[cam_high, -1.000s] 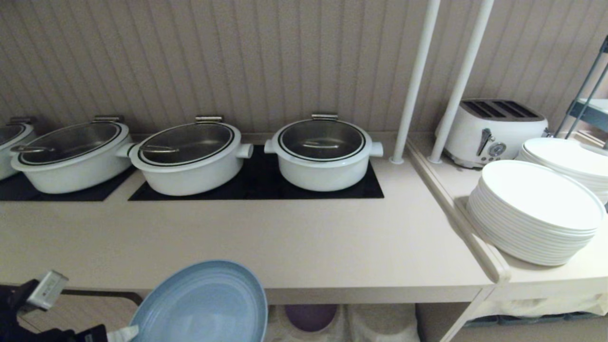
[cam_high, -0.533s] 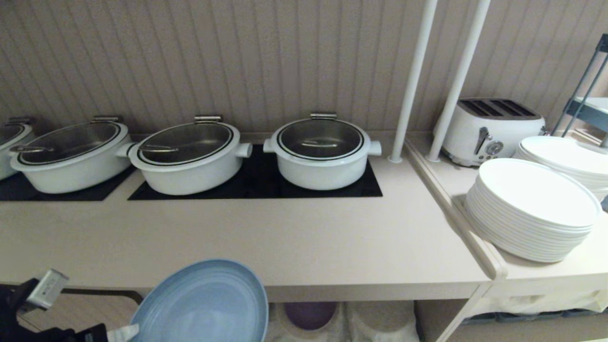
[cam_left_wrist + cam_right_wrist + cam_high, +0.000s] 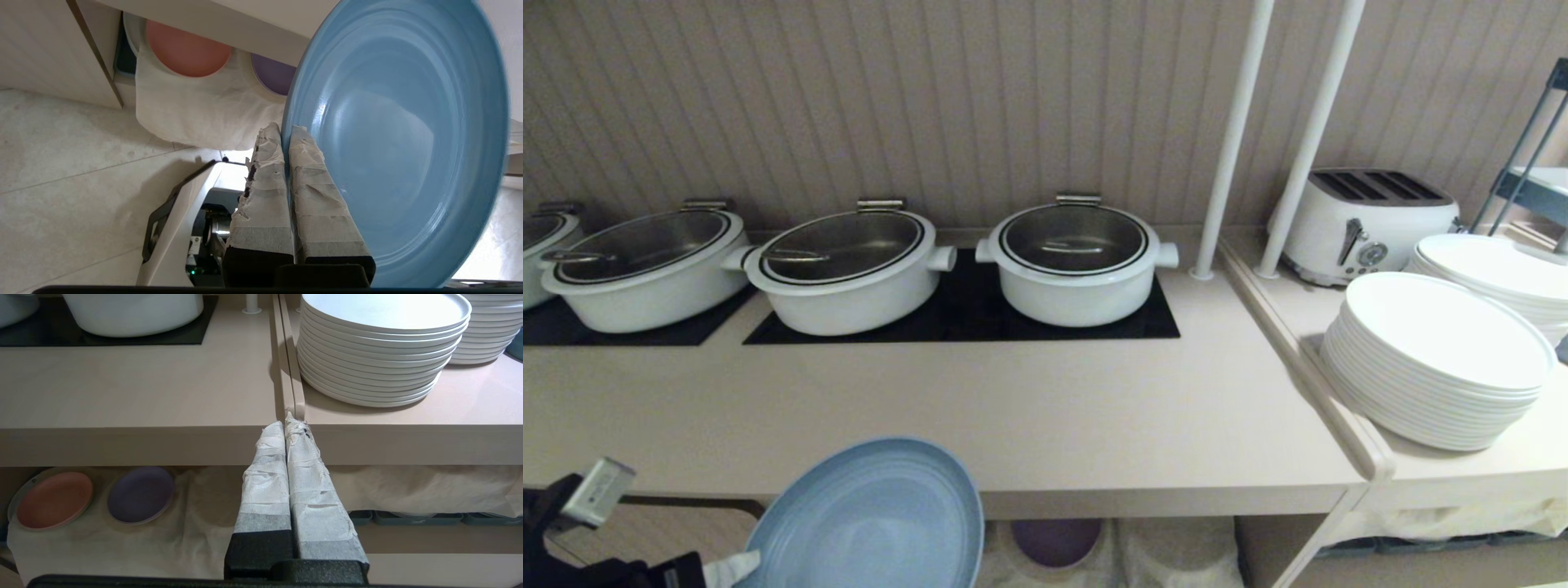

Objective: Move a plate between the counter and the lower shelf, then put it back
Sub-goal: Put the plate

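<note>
Just below the counter's (image 3: 1029,425) front edge, the left gripper (image 3: 285,132) is pinching the rim of the light-blue plate (image 3: 870,518), carrying it clear of any surface. The lower shelf (image 3: 192,522) is lying beneath and beyond the plate, the counter above and ahead. The right gripper (image 3: 288,422) is waiting clenched and empty, farther off.

beige counter (image 3: 1029,408) under white pots (image 3: 1076,261)
</note>
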Controlling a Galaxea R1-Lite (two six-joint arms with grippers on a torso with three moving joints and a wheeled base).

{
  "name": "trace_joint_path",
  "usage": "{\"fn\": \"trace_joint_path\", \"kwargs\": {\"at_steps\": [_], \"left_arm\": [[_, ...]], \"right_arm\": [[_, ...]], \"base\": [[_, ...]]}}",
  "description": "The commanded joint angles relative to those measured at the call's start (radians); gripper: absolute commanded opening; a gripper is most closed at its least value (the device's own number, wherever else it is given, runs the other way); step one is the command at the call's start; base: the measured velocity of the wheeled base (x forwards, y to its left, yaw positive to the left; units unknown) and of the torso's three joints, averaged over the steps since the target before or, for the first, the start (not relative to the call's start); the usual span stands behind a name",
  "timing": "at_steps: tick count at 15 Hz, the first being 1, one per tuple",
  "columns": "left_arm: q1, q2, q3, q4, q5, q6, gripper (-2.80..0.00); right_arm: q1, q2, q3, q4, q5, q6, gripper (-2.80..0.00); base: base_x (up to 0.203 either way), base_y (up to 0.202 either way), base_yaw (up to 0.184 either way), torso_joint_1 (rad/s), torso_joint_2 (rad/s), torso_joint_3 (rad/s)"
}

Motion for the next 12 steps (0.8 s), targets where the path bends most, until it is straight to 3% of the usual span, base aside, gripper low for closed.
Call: {"fn": "trace_joint_path", "kwargs": {"at_steps": [1, 12], "left_arm": [[-0.001, 0.001, -0.007, -0.001, -0.003, -0.003, -2.8], [-0.026, 0.268, -0.182, -0.001, -0.031, 0.0, -2.8]], "right_arm": [[0.0, 0.0, 0.0, 0.0, 0.001, -0.001, -2.8], [0.0, 0.0, 0.0, 0.0, 0.001, 0.0, -2.8]], "base": [[0.0, 0.0, 0.0, 0.0, 0.0, 0.0], [0.0, 0.0, 0.0, 0.0, 0.0, 0.0]]}}
